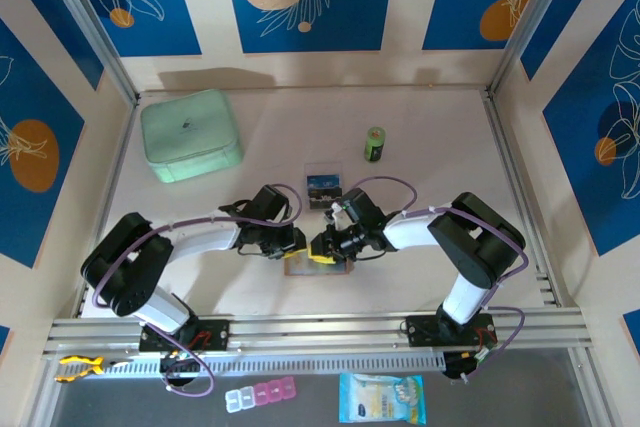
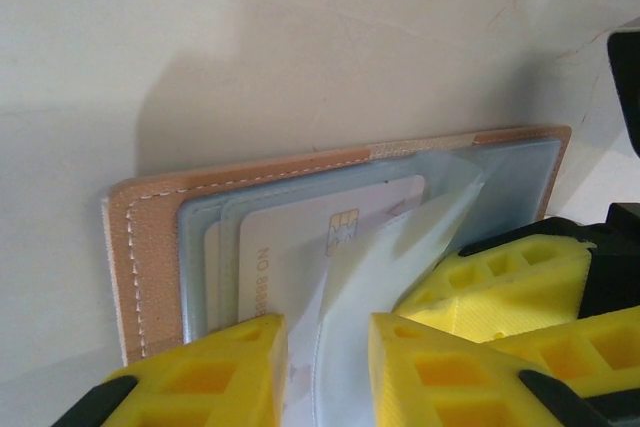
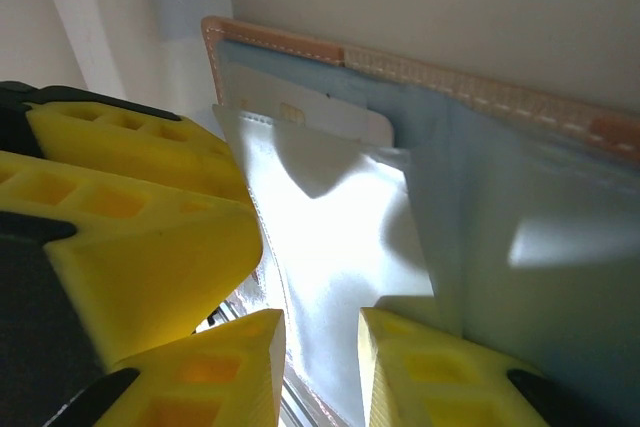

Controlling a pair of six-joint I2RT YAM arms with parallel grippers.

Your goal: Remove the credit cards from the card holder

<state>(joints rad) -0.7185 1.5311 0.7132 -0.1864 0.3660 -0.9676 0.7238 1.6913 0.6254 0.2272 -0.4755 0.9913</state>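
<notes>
Far left at the back sits a mint-green case; at centre the left gripper and right gripper meet over the open card holder, hiding most of it; a white chip card sits in its grey-blue pocket, print cut off; each gripper's jaws stand narrowly apart around a clear sleeve, but whether either clamps it cannot be told; a blue card in a clear plastic case stands just behind, its face too small to read.

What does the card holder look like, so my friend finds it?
In the near middle of the table, the left tool and right tool meet. Under them lies the card holder, a flat pinkish-tan wallet with grey-blue pockets. It's far thinner and smaller than the mint-green case at the back left.
</notes>
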